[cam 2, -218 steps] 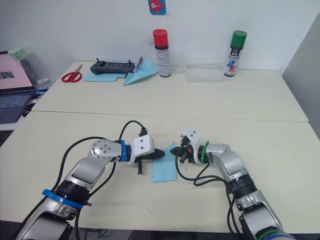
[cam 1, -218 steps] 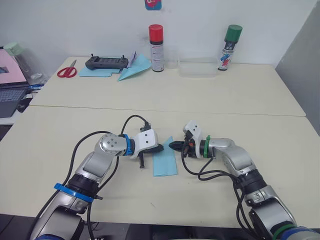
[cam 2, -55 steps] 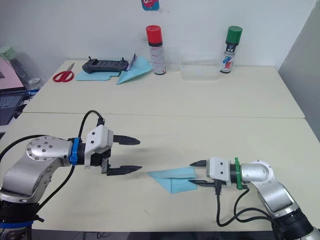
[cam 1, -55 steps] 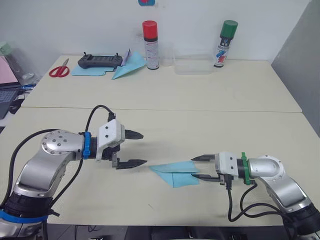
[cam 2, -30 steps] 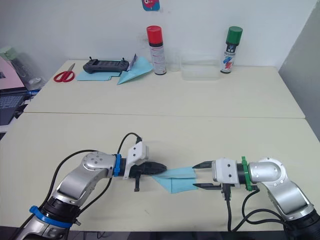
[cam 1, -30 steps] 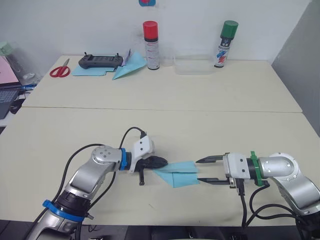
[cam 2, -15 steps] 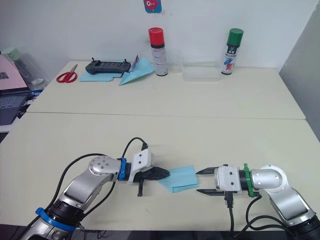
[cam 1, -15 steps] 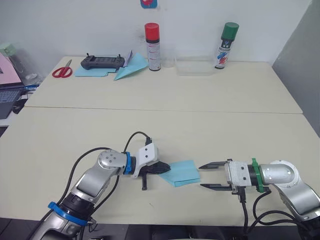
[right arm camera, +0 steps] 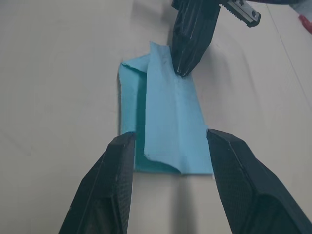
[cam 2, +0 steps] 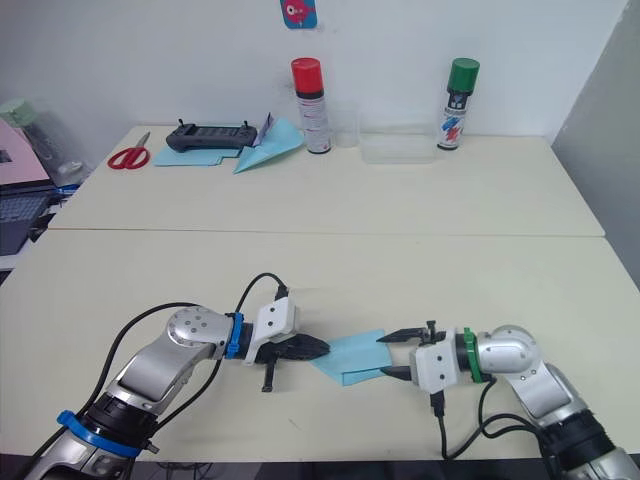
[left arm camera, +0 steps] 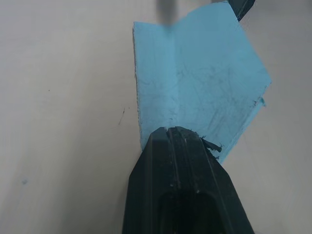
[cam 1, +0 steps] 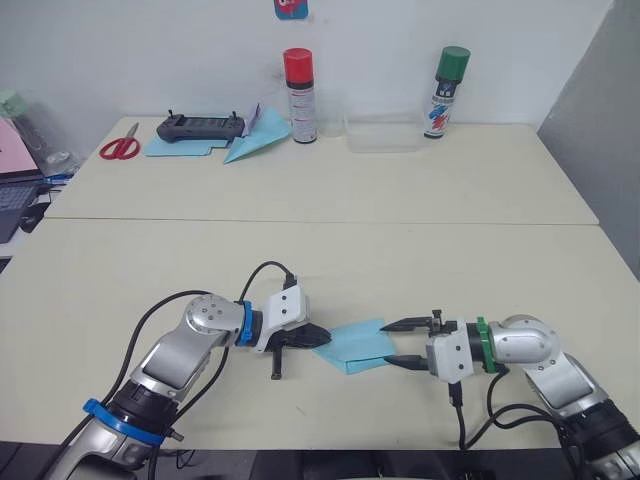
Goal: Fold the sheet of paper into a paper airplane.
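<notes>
The sheet of paper [cam 1: 360, 342] is light blue and folded into a broad creased piece with a pointed left end. It lies on the near table between my two grippers. My left gripper [cam 1: 318, 338] is shut on its left tip; the left wrist view shows the black fingers [left arm camera: 178, 141] pinching the paper [left arm camera: 200, 87] at its point. My right gripper [cam 1: 392, 343] is open, with one finger on each side of the paper's right end [right arm camera: 168, 126]. The right wrist view also shows the left gripper [right arm camera: 192, 39] at the far end. The paper airplane is at the far table's back left.
Along the far table's back stand a red-capped spray can [cam 1: 297, 80], a green-capped can [cam 1: 441, 90] and a clear tray [cam 1: 383, 133]. A controller [cam 1: 200, 125], scissors [cam 1: 118, 148], flat blue sheets [cam 1: 180, 146] and a teal paper dart [cam 1: 255, 135] lie at back left.
My right gripper has moved right and opened, so its open fingers now flank the paper's right end. The left gripper stays shut on the left tip. The camera shifted slightly.
</notes>
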